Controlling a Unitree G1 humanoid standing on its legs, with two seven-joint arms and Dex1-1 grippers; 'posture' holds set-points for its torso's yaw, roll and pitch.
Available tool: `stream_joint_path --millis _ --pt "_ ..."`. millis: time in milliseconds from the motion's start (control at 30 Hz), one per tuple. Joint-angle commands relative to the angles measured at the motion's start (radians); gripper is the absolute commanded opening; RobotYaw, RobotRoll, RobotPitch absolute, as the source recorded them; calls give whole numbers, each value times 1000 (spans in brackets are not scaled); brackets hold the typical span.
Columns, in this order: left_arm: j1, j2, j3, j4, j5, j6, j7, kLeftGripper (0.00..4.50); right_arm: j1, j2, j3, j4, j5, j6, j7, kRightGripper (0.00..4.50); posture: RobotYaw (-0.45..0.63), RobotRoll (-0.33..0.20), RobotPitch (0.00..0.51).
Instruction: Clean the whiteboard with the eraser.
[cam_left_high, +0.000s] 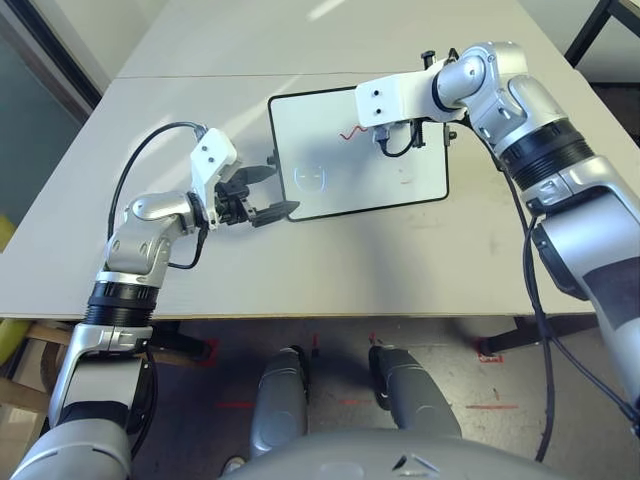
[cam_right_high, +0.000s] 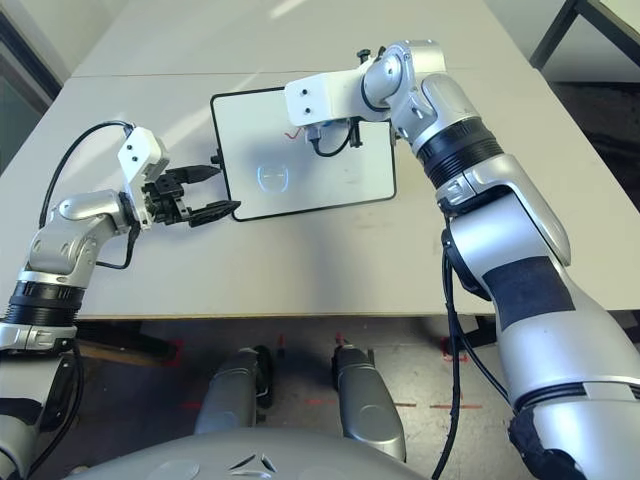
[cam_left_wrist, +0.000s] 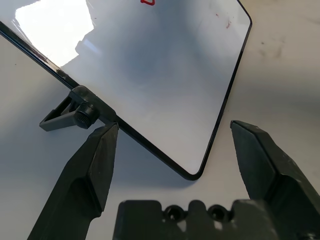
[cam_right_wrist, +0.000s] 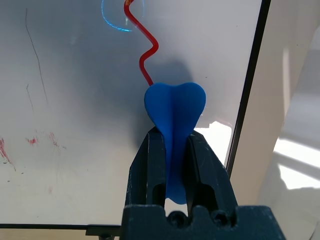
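L arm bent, low, on robot's left | L pincer (cam_left_wrist: 170, 150) wide open, holds nothing, points a bit down | R arm reaches far fwd, up high | R pincer (cam_right_wrist: 172, 150) squeezed tight, tilted down

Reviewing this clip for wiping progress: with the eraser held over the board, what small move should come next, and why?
Probably sweep the eraser along the red squiggle on the whiteboard. The right gripper is shut on the eraser, whose tip sits at the line's end, and the mark is still unwiped. The left gripper, open, straddles the board's near corner.
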Motion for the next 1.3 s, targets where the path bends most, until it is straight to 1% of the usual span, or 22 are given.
stream_joint_path --millis 33,233,633,967,1300 --pt "2 -3 -2 -7 13 -7 1 4500 -17 1 16 13 -11 -4 5 313 -101 0 110" --pt "5 -7 -1 -7 13 -9 4 4500 -37 13 30 108 -30 -31 -26 313 -94 0 108" --pt "16 -6 1 -19 10 -4 11 4500 -88 75 47 290 -39 -72 -74 313 -82 0 113" --pt "29 -7 7 -31 7 -1 22 4500 -112 130 46 340 -29 -85 -97 312 -71 0 117" --pt "39 -7 9 -41 3 3 32 4500 -108 166 46 331 -24 -93 -94 312 -62 0 119"
